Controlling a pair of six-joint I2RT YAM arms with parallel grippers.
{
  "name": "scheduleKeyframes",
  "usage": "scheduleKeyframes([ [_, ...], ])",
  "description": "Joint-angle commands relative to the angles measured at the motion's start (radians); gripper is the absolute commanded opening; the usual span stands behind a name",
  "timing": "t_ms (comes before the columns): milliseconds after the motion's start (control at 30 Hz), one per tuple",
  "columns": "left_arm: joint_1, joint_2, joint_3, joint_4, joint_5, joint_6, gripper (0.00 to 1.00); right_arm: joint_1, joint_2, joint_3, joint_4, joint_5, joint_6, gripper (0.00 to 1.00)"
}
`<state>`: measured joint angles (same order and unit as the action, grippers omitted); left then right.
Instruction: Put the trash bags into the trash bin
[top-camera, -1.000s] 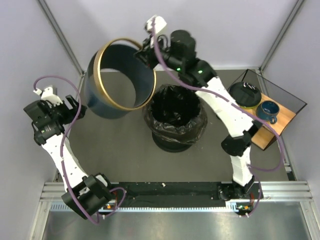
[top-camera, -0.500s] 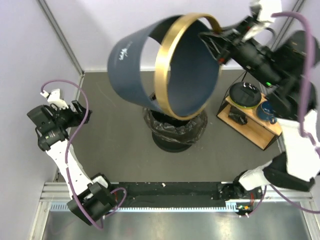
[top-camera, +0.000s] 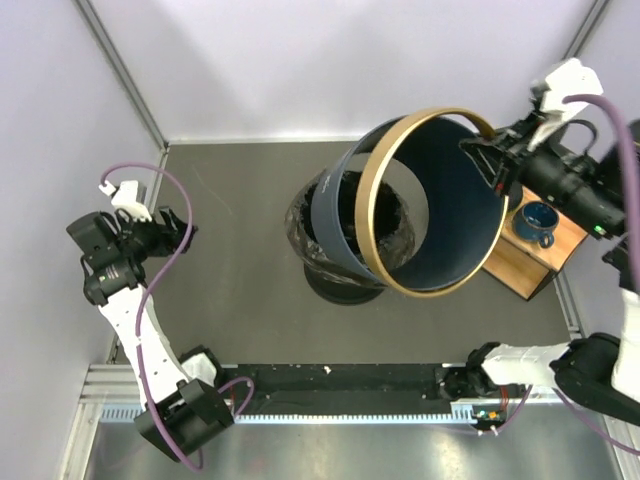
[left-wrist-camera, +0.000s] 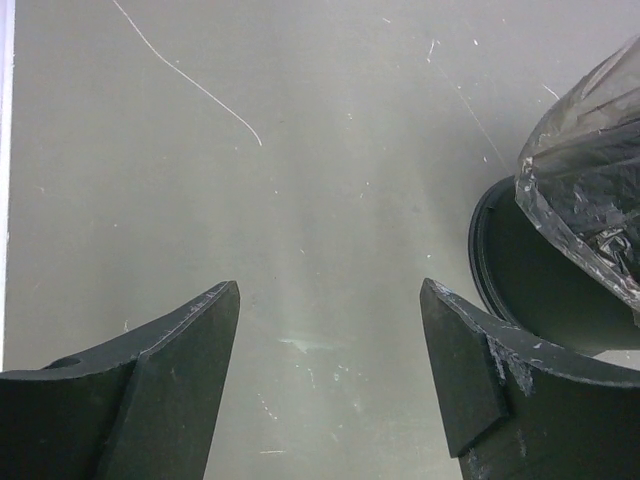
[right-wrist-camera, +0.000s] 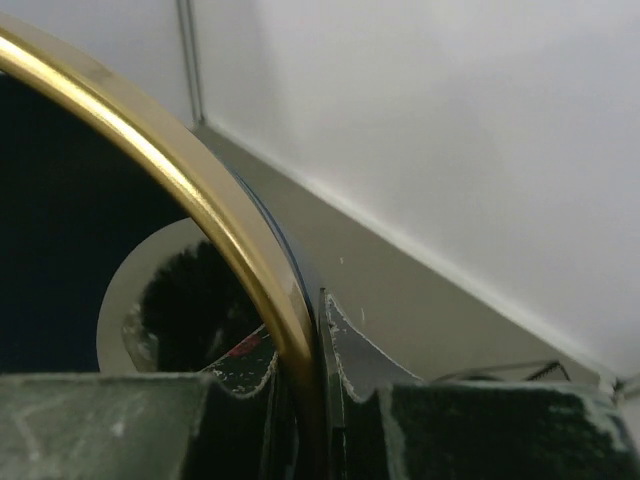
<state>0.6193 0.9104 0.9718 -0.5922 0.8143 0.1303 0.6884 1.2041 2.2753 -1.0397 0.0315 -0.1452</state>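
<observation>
- Dark grey bench (top-camera: 240, 320) with fine scratches fills the floor of a booth with pale lilac walls (top-camera: 330, 60); at its near edge the two arm bases sit on a metal rail (top-camera: 340, 385).
- On the near left side, the left arm bends up and carries a purple cable (top-camera: 143, 300).
- Its left tool (top-camera: 180, 230) hangs above bare bench and points toward the middle. In the left wrist view this tool (left-wrist-camera: 330, 290) has its two fingers (left-wrist-camera: 190, 340) wide apart, with nothing between them.
- In the middle of the bench stands the trash bag (top-camera: 300, 240), black, glossy and crinkled, open at the top, wrapped around something round. The left wrist view shows the bag (left-wrist-camera: 590, 190) to the right of the fingers, apart from them, with a dark round base (left-wrist-camera: 530, 290) under it.
- Above the bag and a little to the right, the trash bin (top-camera: 460, 220) is in the air, tilted, with its gold rim turned to the near right. The bag shows through its far end, so the bag is not inside the bin.
- At the far right, the right tool (top-camera: 490, 160) is closed on the bin's edge. In the right wrist view this tool (right-wrist-camera: 305, 345) pinches the wall just below the gold rim (right-wrist-camera: 200, 190), one finger inside and one outside.
- Behind the bin on the right, a blue mug (top-camera: 540, 222) stands on a wooden board (top-camera: 520, 265).
</observation>
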Motion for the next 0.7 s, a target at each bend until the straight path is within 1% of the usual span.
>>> scheduleKeyframes([
  [0, -0.021, -0.025, -0.01, 0.014, -0.007, 0.02, 0.79, -0.047, 0.092, 0.078, -0.043, 0.093, 0.033, 0.0],
  [133, -0.023, -0.027, -0.019, 0.014, -0.02, 0.034, 0.79, -0.141, 0.204, 0.19, -0.13, 0.001, 0.09, 0.0],
  [200, -0.021, -0.028, -0.021, 0.015, -0.021, 0.04, 0.79, -0.194, 0.23, 0.205, -0.137, -0.066, 0.139, 0.0],
  [267, -0.021, -0.031, -0.025, 0.014, -0.023, 0.052, 0.79, -0.217, 0.259, 0.228, -0.137, -0.117, 0.192, 0.0],
  [367, -0.021, -0.038, -0.041, 0.015, -0.035, 0.074, 0.79, -0.234, 0.278, 0.257, -0.119, -0.194, 0.228, 0.0],
  [467, -0.023, -0.036, -0.051, 0.017, -0.038, 0.086, 0.79, -0.234, 0.288, 0.263, -0.096, -0.223, 0.246, 0.0],
  [667, -0.021, -0.021, -0.051, 0.022, -0.043, 0.101, 0.79, -0.236, 0.331, 0.276, -0.062, -0.211, 0.256, 0.0],
])
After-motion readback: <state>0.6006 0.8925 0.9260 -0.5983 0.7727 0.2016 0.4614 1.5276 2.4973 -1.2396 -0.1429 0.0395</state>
